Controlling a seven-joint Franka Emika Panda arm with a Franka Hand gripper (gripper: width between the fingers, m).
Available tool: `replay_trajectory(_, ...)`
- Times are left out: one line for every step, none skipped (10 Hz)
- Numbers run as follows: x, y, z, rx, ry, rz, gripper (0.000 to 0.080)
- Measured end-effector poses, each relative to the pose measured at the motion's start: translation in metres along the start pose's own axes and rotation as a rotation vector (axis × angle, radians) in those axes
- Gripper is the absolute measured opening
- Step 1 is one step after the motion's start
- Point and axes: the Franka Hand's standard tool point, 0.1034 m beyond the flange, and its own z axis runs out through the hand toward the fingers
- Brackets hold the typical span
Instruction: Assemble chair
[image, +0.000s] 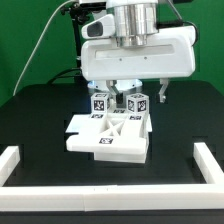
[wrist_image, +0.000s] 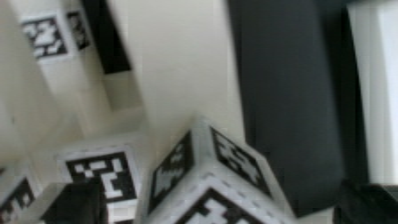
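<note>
The chair parts are matte-white pieces with black-and-white tags. A flat notched seat panel (image: 108, 140) lies on the black table. Two upright tagged pieces stand at its far edge, one towards the exterior view's left (image: 100, 103) and one towards its right (image: 138, 102). My gripper (image: 118, 97) hangs low just above the right-hand one. In the wrist view a tagged corner piece (wrist_image: 228, 180) fills the space between my dark fingers (wrist_image: 79, 206), which stand wide apart. Another tagged piece (wrist_image: 102, 172) is beside it and a tagged leg (wrist_image: 54, 35) lies farther off. The gripper (wrist_image: 214, 208) looks open, gripping nothing.
A low white border rail runs along the exterior view's left (image: 12, 163), right (image: 206, 165) and front of the black table (image: 40, 110). The big white arm body (image: 135, 45) looms over the parts. A cable hangs at the back left.
</note>
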Motion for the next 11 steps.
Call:
replay_trajectory(0.0004,0.0014,0.0,-0.002,0.0,-0.075,0.0647)
replay_trajectory(0.0008,0.0016,0.0002,-0.007,0.0,-0.17,0.0648)
replay_trajectory(0.0033,-0.0019,0.0009,-0.032,-0.001,-0.437,0.0648)
replay_trajectory(0.0029,-0.0023,0.0012,-0.031,-0.002,-0.477,0.0648)
replay_trajectory(0.003,-0.002,0.0011,-0.03,-0.001,-0.442,0.0648)
replay_trajectory(0.003,-0.002,0.0011,-0.03,-0.001,-0.424,0.0535)
replay_trajectory(0.0029,-0.0021,0.0012,-0.03,0.0,-0.384,0.0535)
replay_trajectory(0.0029,-0.0021,0.0012,-0.029,0.001,-0.304,0.0353)
replay_trajectory(0.0029,-0.0022,0.0012,-0.028,0.002,-0.24,0.0283)
replay_trajectory(0.0028,-0.0024,0.0012,-0.027,0.003,-0.177,0.0283)
replay_trajectory(0.0028,-0.0024,0.0012,-0.027,0.004,-0.121,0.0283)
